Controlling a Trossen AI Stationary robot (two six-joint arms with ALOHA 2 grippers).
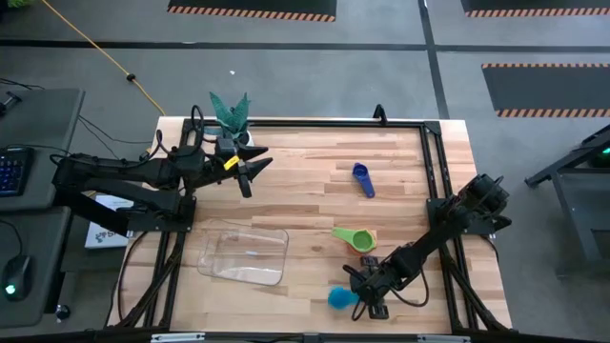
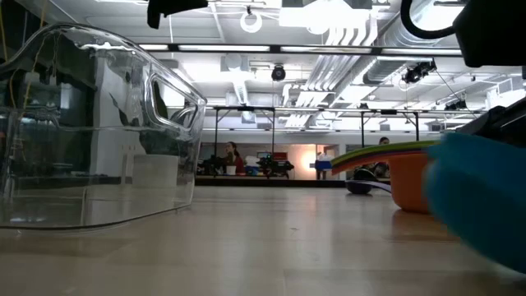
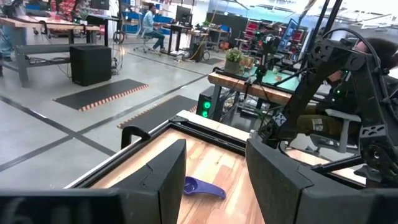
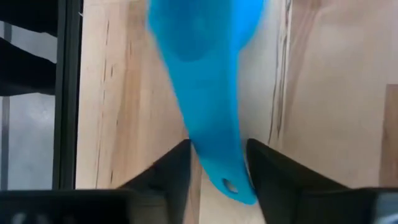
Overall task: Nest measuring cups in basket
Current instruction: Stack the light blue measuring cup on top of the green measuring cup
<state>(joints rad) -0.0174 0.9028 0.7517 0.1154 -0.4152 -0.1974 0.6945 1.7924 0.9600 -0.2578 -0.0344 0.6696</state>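
Right wrist view: right hand (image 4: pixel 217 163) is closing on the light blue cup's (image 4: pixel 202 81) handle (left hand (image 3: pixel 214 180) gapes).

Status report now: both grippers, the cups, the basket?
Right gripper astride light blue cup handle. Left gripper open, idle near plant. Basket empty.

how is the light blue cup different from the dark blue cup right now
The light blue cup lies at the table's near edge, its handle between the right gripper fingers; the dark blue cup lies alone toward the far side, untouched. The light blue cup looks larger than the dark blue cup. Both rest on the table, outside the basket.
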